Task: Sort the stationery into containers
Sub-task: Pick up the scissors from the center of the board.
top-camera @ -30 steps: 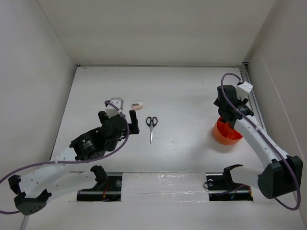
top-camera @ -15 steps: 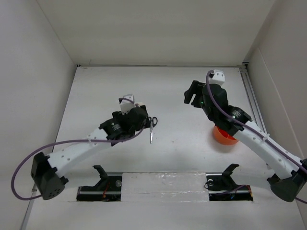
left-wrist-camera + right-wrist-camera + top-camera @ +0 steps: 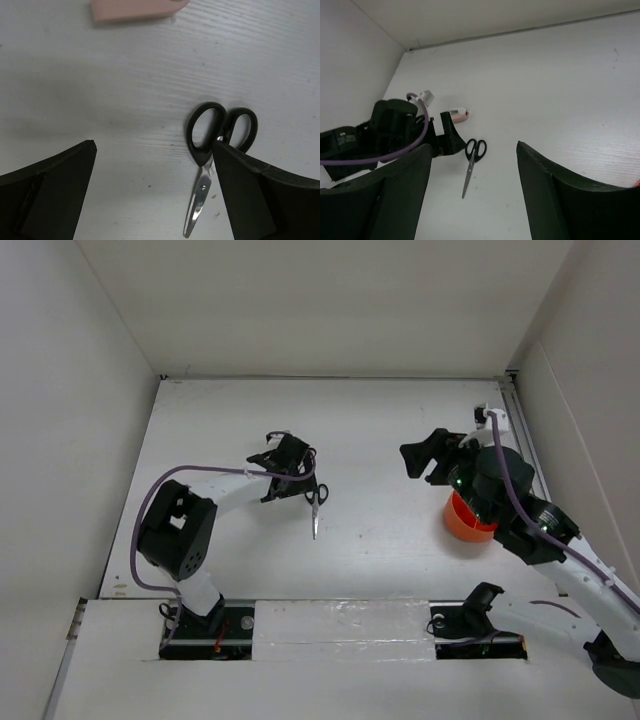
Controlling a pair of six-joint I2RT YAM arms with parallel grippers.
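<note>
Well, the white table (image 3: 380,420) spreads under both my arms, with pale walls around it. My left arm (image 3: 225,495) bends in from its base and reaches toward the middle of the table. My right arm (image 3: 540,535) rises from the right side and leans inward over the table's right part.

My left claw (image 3: 154,145) hangs low over the table with its two fingers spread wide apart and the scissors' blades on the table between them, not gripped. My right claw (image 3: 473,146) is held higher, also spread wide and holding nothing, and it looks across the table toward my left arm.

The orange tub (image 3: 462,522) sits on the right side of the table, partly hidden beneath my right arm, so I cannot see its compartments.

The scissors (image 3: 215,150) lie flat near the middle, shut, black handles toward the far wall and blades pointing at the near edge. Their handles are right beside the right-hand finger (image 3: 260,195) of my left claw; I cannot tell whether they touch.

The pink-white eraser (image 3: 460,116) lies on the table just beyond the scissors, at the far side of my left claw and apart from the handles.
</note>
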